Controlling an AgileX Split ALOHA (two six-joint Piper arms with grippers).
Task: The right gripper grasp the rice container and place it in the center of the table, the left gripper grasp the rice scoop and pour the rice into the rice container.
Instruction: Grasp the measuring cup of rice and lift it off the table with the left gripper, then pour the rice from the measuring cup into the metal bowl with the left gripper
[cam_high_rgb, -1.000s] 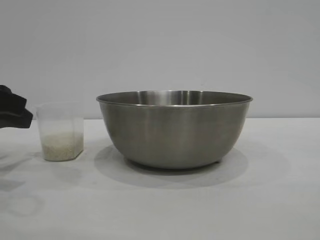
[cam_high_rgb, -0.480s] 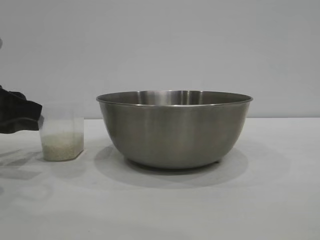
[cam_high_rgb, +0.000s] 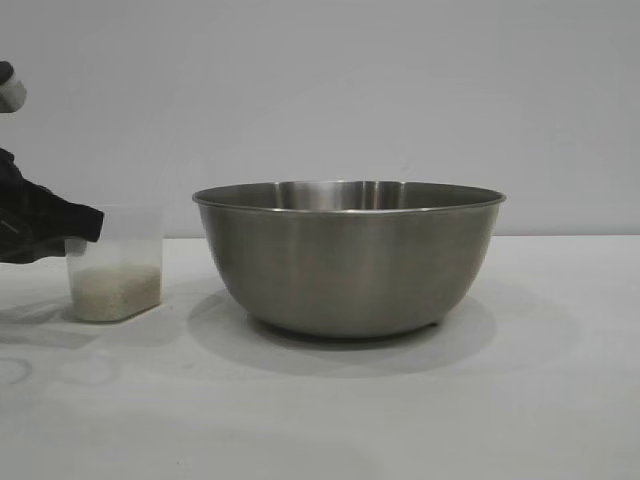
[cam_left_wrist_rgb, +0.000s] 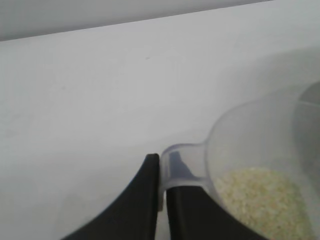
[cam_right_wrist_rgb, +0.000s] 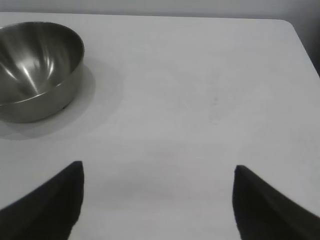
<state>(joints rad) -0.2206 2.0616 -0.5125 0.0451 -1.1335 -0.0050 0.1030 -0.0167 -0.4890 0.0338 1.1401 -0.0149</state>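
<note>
The rice container (cam_high_rgb: 350, 258), a large steel bowl, stands in the middle of the white table (cam_high_rgb: 540, 400); it also shows in the right wrist view (cam_right_wrist_rgb: 35, 70). The rice scoop (cam_high_rgb: 113, 265), a clear plastic cup with rice (cam_high_rgb: 113, 292) in its bottom, is left of the bowl, tilted a little. My left gripper (cam_high_rgb: 85, 225) is shut on the scoop's loop handle (cam_left_wrist_rgb: 180, 167); the rice (cam_left_wrist_rgb: 265, 200) shows inside the cup in the left wrist view. My right gripper (cam_right_wrist_rgb: 157, 172) is open and empty over bare table, away from the bowl; it is out of the exterior view.
The table's far edge and rounded corner (cam_right_wrist_rgb: 287, 22) show in the right wrist view. A plain grey wall (cam_high_rgb: 320, 90) stands behind the table.
My left gripper has come in from the left and closed on the scoop's handle. The scoop has shifted a little to the left and tilted.
</note>
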